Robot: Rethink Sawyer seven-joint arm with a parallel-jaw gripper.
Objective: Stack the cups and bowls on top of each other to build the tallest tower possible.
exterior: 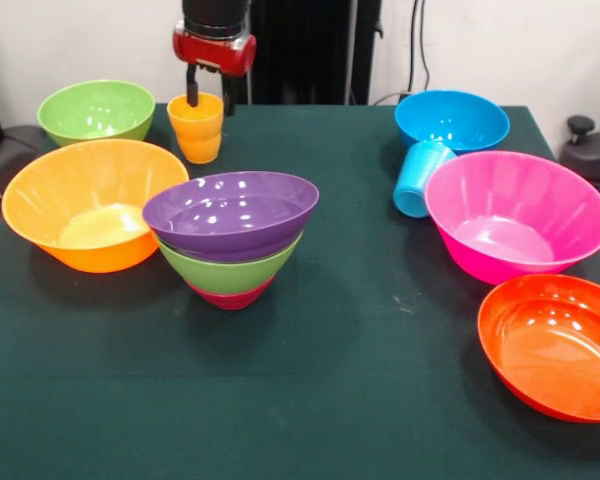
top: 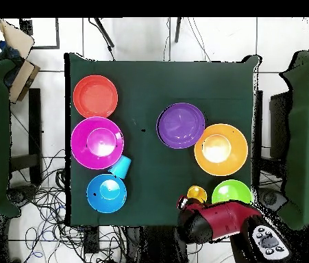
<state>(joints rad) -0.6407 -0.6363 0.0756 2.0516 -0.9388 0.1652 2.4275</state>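
Cups and bowls lie spread over the dark green worktop [exterior: 360, 400]. In the front view, from left to right: a green bowl [exterior: 96, 110] at upper left; a large orange bowl [exterior: 93, 203] below it; the yellow-orange cup [exterior: 197, 127] at upper centre-left, upright, mouth up, long axis vertical; the tower [exterior: 231, 238] at centre, a purple bowl nested in a green one over a small crimson one. Right of centre, the light blue cup [exterior: 420, 177] lies on its side, long axis tilted, mouth toward the upper right, leaning on the blue bowl [exterior: 452, 120]. A large pink bowl [exterior: 517, 214] and a red-orange bowl [exterior: 552, 345] occupy the right.

The end effector [exterior: 209, 98] straddles the yellow-orange cup's rim, still open, with one finger inside the cup and one outside at the far side.

Risks, as judged: a one-wall rim grip may let the cup swing or slip in transit. The tower's purple bowl sits visibly tilted, so a cup set off-centre could slide or tip the stack. The neighbouring green bowl stands close enough to be clipped on lift-off.
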